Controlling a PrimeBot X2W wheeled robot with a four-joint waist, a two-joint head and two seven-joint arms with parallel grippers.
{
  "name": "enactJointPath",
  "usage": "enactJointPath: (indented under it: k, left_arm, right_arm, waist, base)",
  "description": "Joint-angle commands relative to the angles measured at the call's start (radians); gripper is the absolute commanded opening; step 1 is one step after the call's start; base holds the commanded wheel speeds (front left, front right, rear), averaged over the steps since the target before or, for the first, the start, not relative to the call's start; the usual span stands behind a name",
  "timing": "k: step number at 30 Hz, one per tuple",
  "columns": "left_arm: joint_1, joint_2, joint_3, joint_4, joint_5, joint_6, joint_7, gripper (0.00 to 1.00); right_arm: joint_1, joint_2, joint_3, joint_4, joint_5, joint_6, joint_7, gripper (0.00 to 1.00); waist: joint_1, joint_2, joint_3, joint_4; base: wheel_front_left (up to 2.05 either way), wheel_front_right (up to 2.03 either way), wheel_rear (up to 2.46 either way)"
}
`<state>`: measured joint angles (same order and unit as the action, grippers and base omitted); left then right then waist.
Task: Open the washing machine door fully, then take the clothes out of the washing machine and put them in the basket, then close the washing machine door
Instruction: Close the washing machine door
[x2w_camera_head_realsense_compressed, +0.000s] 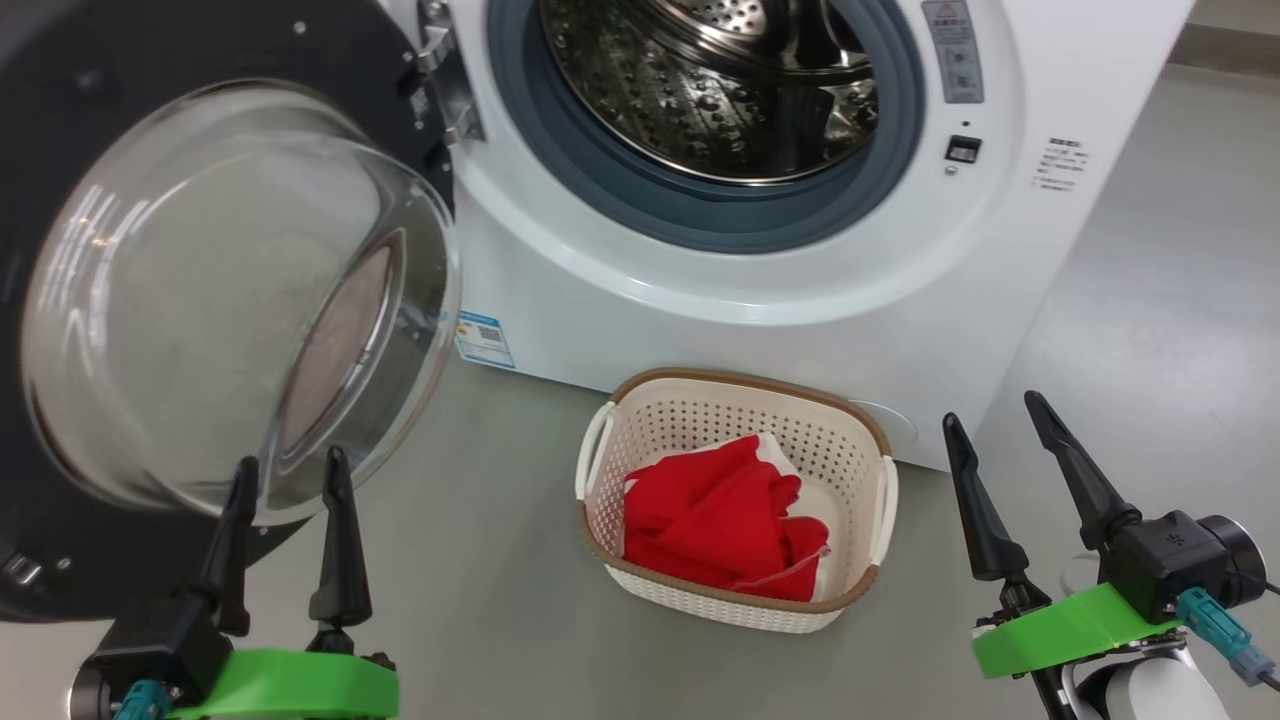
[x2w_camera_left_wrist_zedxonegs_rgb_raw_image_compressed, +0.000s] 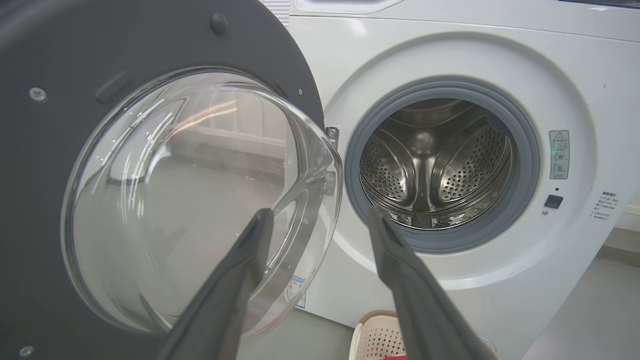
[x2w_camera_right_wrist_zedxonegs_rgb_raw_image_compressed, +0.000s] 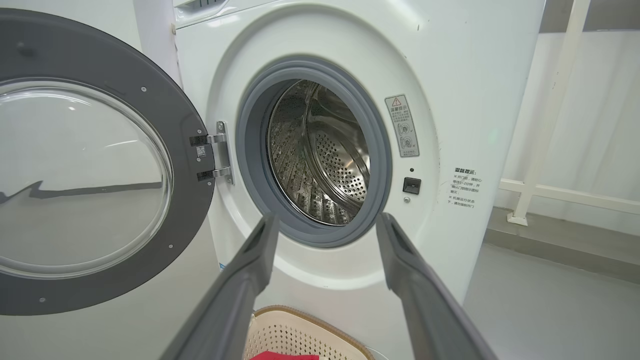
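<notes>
door (x2w_camera_head_realsense_compressed: 230, 300) cropped left, warning label (x2w_camera_head_realsense_compressed: 953, 50) illegible

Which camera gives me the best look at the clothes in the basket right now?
Head view: it looks down on the whole pile of clothes inside the basket. Each wrist view catches a red sliver at its bottom edge.

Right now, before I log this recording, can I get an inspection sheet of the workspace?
Surface: smooth grey floor.
Job's things: washing machine door wide open; washing machine drum looks empty; red clothes in the basket before it.
Clutter: nothing seen.
Grippers: left gripper open, empty, by the door glass; right gripper open, empty.
Cables: teal connector at the right wrist.
Surroundings: white rail frame beside the machine.
</notes>
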<state>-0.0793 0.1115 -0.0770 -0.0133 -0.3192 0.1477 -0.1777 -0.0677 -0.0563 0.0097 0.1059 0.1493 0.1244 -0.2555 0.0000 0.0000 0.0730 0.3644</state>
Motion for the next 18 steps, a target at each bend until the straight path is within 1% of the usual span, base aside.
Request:
enactJointPath:
  k: [1,6,17,18]
  left_arm:
    - [-0.003,0.014,0.032,-0.03,0.014,0.008,-0.002,1.0]
    - [0.005,0.017,0.034,-0.033,0.011,0.016,0.002,1.0]
    - [0.018,0.015,0.044,-0.047,-0.005,0.025,-0.014,1.0]
    - [0.018,0.018,0.041,-0.05,-0.003,0.021,-0.021,0.47]
  right_arm:
    - [-0.035,-0.007,0.024,-0.025,-0.006,0.006,-0.006,1.0]
    - [-0.027,-0.004,0.031,-0.018,-0.003,0.006,-0.006,1.0]
    - [-0.02,-0.002,0.049,-0.011,0.004,0.006,-0.006,1.0]
    - [-0.016,-0.002,0.051,-0.008,0.004,0.006,-0.006,1.0]
  waist:
    - [0.0,0.0,-0.007,0.031]
    - [0.0,0.0,-0.023,0.071]
    - [0.0,0.0,-0.034,0.079]
    - [0.0,0.0,-0.037,0.076]
  base:
    - [0.0,0.0,0.0]
    - [0.0,0.0,0.0]
    - [0.0,0.0,0.0]
    - [0.0,0.0,0.0]
